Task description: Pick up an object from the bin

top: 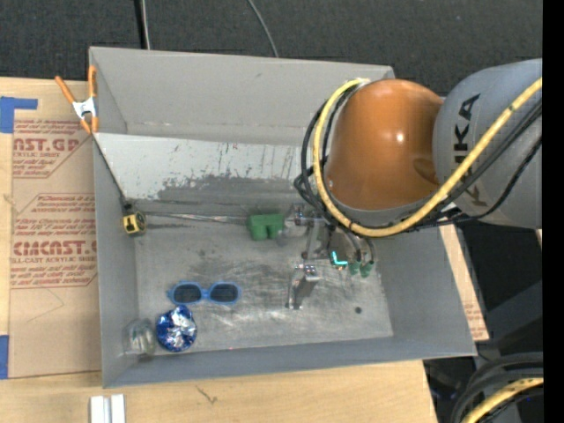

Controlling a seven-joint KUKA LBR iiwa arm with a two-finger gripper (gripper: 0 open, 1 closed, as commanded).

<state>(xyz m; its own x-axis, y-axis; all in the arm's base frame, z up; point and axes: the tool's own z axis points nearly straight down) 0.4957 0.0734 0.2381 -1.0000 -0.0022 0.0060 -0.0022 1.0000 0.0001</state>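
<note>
A grey metal bin (220, 86) with sloping walls and a scratched, scuffed floor is seen from above. At the far left of the floor, against the foot of the left wall, a small yellow and black item (132, 223) is seen; its kind cannot be told. In the near left corner a clear, crumpled-looking piece (137, 338) lies touching a round ball (176, 329) wrapped in shiny blue and silver foil. Just up and to the right of the ball, a pair of blue sunglasses (204, 293) with dark oval lenses lies flat. Further right, near the foot of the back wall, a blocky green piece (263, 226) with squared edges is seen, with a thin pale line on the floor running from it back to the yellow item. Right of the sunglasses and below the green piece, the slim metal gripper (298, 296) is pointed down at bare, scuffed floor, near both but touching neither; whether it is spread or closed cannot be told. Above it, a smooth, glossy orange dome (383, 152) ringed by yellow and black cables covers the wrist and hides the right part of the bin. At the far right the rounded grey arm (498, 148) is seen.
</note>
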